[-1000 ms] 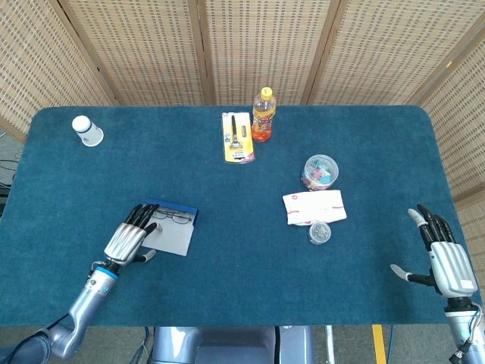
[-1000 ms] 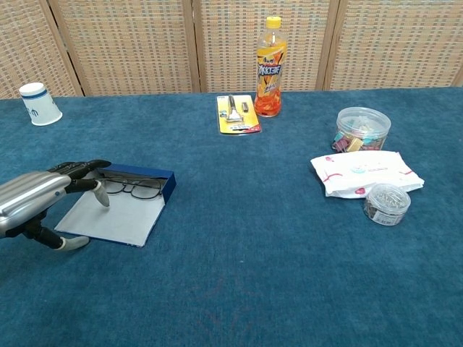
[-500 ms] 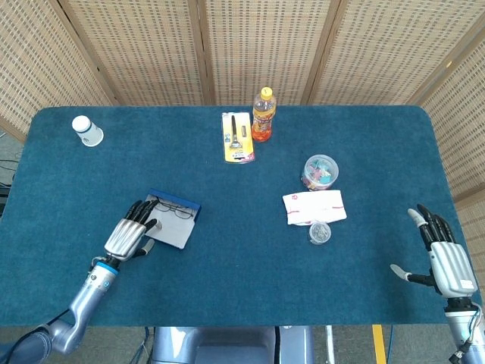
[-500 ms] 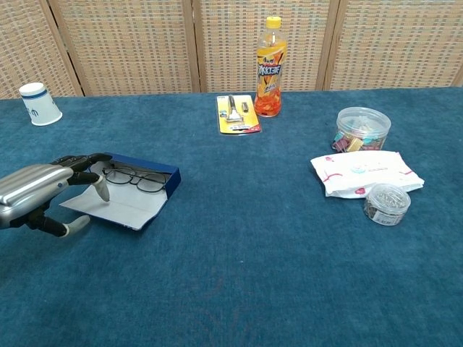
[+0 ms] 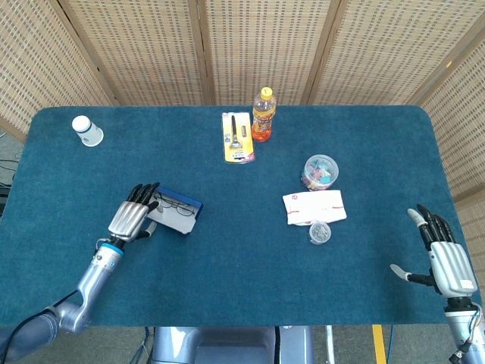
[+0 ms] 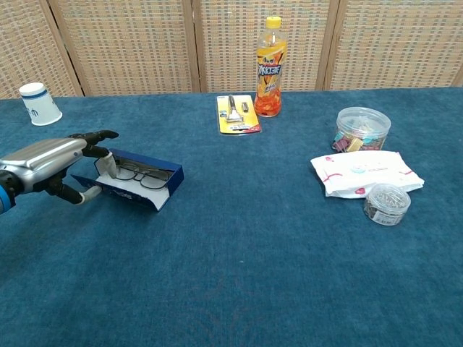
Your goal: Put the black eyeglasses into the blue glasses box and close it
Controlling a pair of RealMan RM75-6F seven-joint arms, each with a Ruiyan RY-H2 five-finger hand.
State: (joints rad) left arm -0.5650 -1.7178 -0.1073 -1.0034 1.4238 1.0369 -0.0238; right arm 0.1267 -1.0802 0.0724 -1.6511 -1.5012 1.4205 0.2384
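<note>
The blue glasses box point(image 5: 180, 215) point(image 6: 142, 187) lies at the table's left, and the black eyeglasses point(image 5: 175, 205) point(image 6: 142, 176) rest inside it. Its lid is raised on the left side, with the white inner face showing. My left hand point(image 5: 133, 219) point(image 6: 45, 163) holds that lid edge, fingers stretched over the top and thumb against the outer face. My right hand point(image 5: 445, 256) hovers at the table's right edge, far from the box, fingers spread and holding nothing. It does not show in the chest view.
A paper cup point(image 5: 88, 130) point(image 6: 40, 103) lies at the far left. An orange drink bottle point(image 5: 263, 115) point(image 6: 269, 66) and a yellow blister pack point(image 5: 238, 137) point(image 6: 237, 114) stand at the back centre. A clear jar point(image 5: 320, 171) point(image 6: 362, 129), a white wipes pack point(image 5: 314, 205) point(image 6: 365, 172) and a small round tin point(image 5: 320, 232) point(image 6: 387, 203) sit right of centre.
The left hand has lifted the lid from flat on the table to raised over the box, and the box has shifted slightly away from me. The right hand has not moved.
</note>
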